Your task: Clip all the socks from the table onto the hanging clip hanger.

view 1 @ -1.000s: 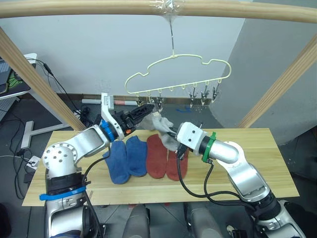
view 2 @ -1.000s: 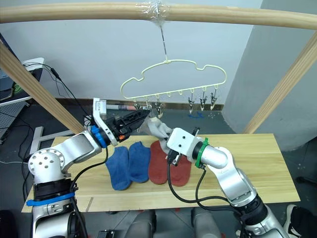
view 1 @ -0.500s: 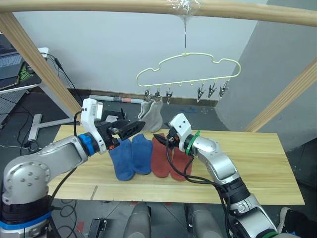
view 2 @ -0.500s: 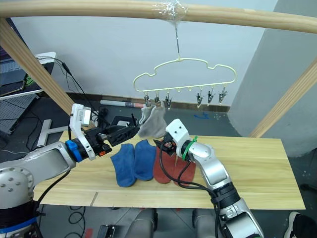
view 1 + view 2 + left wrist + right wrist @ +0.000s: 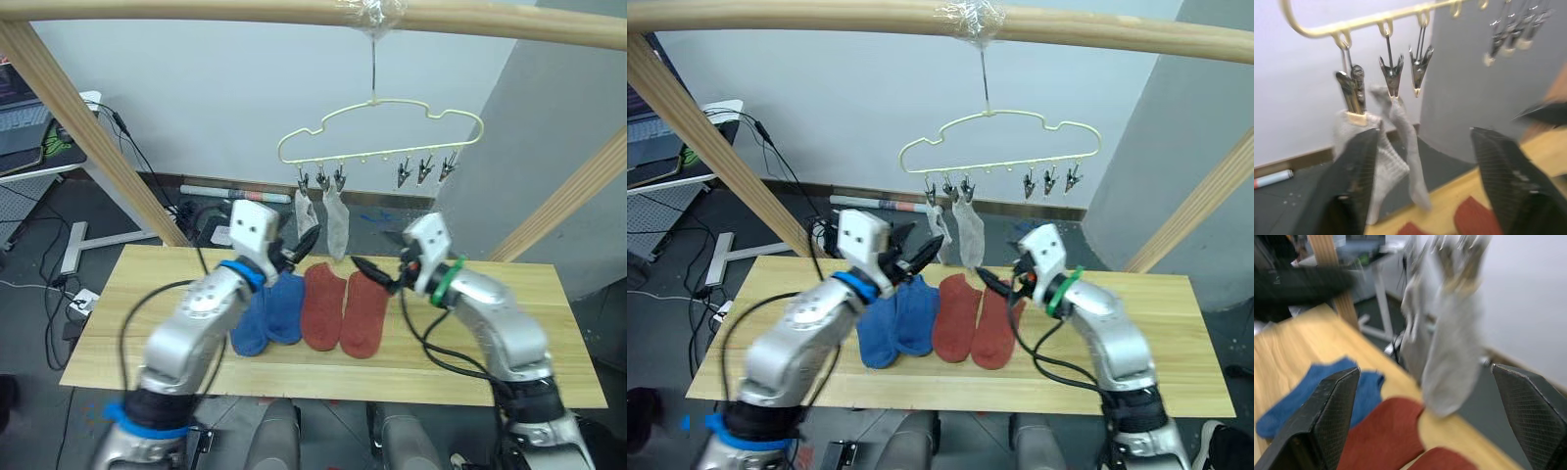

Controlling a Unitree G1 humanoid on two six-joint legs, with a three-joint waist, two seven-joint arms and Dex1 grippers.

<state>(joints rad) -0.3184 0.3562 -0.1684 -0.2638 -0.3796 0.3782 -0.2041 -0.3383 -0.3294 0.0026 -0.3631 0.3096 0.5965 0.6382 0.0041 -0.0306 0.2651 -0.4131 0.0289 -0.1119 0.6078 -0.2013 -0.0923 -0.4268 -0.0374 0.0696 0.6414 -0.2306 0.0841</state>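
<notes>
I'm seeing both grey socks (image 5: 336, 223) hanging clipped on the clip hanger (image 5: 380, 132) — blue socks (image 5: 267, 311) and rust-red socks (image 5: 342, 308) lying on the bench (image 5: 509, 323). Left gripper (image 5: 297, 246) and right gripper (image 5: 370, 270) are hovering, jaws open, empty. Next — I'm judging — reaching up to the clips and hanging grey socks with the left gripper.

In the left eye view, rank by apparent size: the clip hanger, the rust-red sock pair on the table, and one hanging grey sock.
1. clip hanger, widest span.
2. rust-red sock pair, as one patch.
3. hanging grey sock, clearly smallest.
The hanger hangs farther back than the pair, so its true lead may be larger than it looks.
</notes>
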